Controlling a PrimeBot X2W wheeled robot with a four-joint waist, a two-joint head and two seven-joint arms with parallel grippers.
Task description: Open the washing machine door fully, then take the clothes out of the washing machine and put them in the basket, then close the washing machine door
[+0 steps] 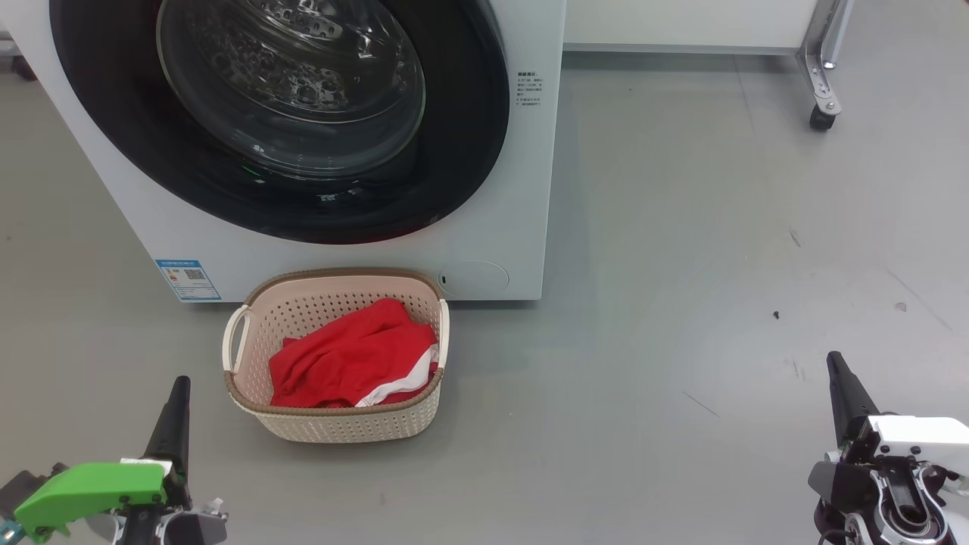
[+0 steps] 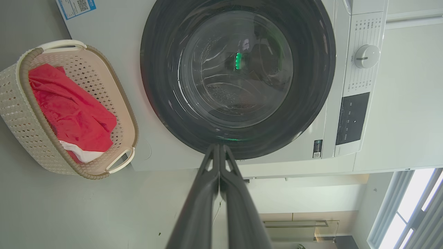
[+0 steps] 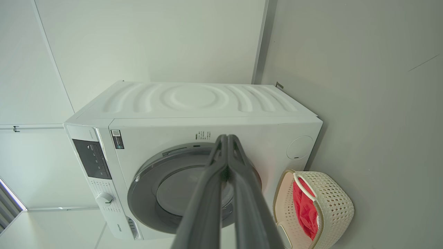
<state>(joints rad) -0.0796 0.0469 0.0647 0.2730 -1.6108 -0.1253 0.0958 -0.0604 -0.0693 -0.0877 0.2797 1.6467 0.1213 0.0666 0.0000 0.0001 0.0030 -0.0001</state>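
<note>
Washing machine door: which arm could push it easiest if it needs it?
Probably left. The left gripper, shut, sits in front of the washing machine door; the right gripper is off to the side, past the washing machine. The door looks closed.

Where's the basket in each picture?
Head view: the basket sits low, left of centre.
Left wrist view: the basket is at the left edge.
Right wrist view: the basket is at the lower right.
Shared landmark: the round washing machine door beside it.
</note>
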